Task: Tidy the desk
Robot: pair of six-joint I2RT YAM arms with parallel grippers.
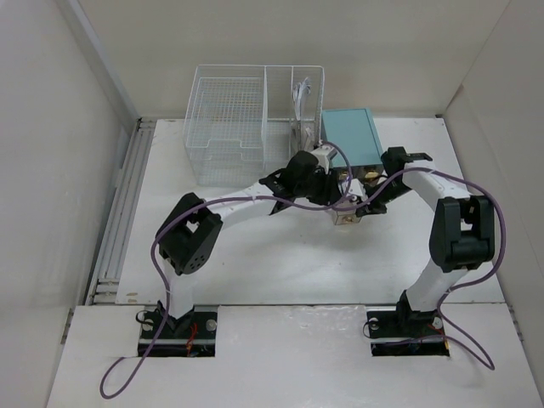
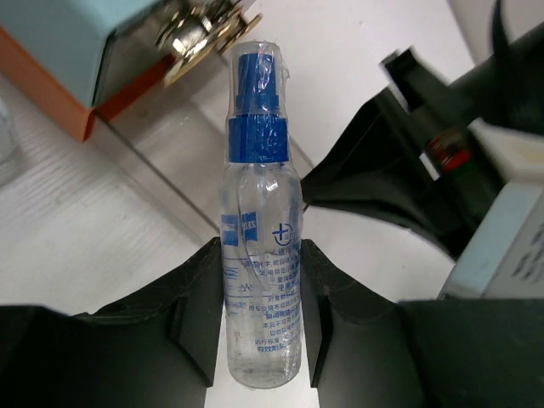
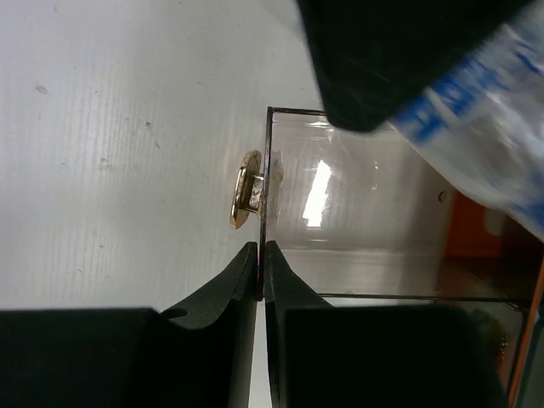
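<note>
My left gripper (image 2: 259, 259) is shut on a clear spray bottle (image 2: 257, 153) with a blue cap, held above the clear drawer (image 3: 365, 212) pulled out of the teal box (image 1: 350, 136). My right gripper (image 3: 261, 253) is shut on the drawer's thin front panel (image 3: 269, 161), just below its gold knob (image 3: 246, 189). The bottle (image 3: 484, 127) and a left finger (image 3: 382, 51) hang over the drawer in the right wrist view. Both grippers meet in front of the box on the white desk (image 1: 255, 263): the left (image 1: 333, 181), the right (image 1: 360, 207).
A white wire-mesh basket (image 1: 246, 119) with two compartments stands at the back, left of the teal box. The box's orange-brown lower part (image 2: 51, 93) shows in the left wrist view. White walls enclose the desk on three sides.
</note>
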